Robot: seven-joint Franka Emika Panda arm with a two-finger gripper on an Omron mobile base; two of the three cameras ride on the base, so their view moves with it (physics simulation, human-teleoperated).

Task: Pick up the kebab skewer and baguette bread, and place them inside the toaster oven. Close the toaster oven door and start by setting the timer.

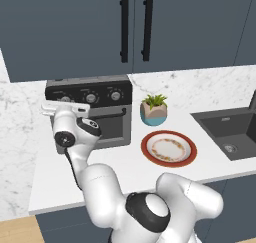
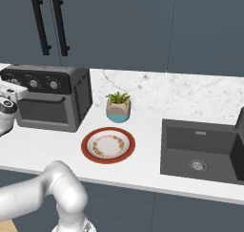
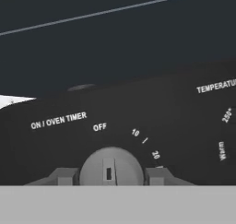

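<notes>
Toaster oven [image 1: 95, 114]: left of centre in the left base view, on the white marble counter [image 1: 125, 162] against the wall; upper left in the right base view.
Toaster oven door [image 1: 107, 128]: shut, upright, its dark glass facing out, the black bar handle along its top edge.
Control panel [image 3: 138, 121]: black strip across the oven's top front with three round silver knobs; in the hand view it reads "ON / OVEN TIMER", "OFF", "10", "20" and, at the right edge, "TEMPERATURE".
Timer knob [image 3: 111, 168]: bottom centre of the hand view, grey and round, its marker slot upright, pointing just right of "OFF".
Gripper [image 3: 111, 176]: at the oven's left front in the base views; in the hand view its two dark finger tips [image 3: 64, 176] stand one on each side of the timer knob, close against its rim, pinching it.
Kebab skewer and baguette bread: cannot be made out through the dark glass.
Potted plant [image 1: 154, 109]: just right of the oven, green leaves in a tan and blue pot.
Plate [image 1: 168, 148]: red-rimmed, in front of the plant, nothing on it.
Sink [image 1: 232, 132]: dark basin at the right edge of the left base view.
Cabinets [image 1: 135, 27]: dark blue, across the top, with two black bar handles.
</notes>
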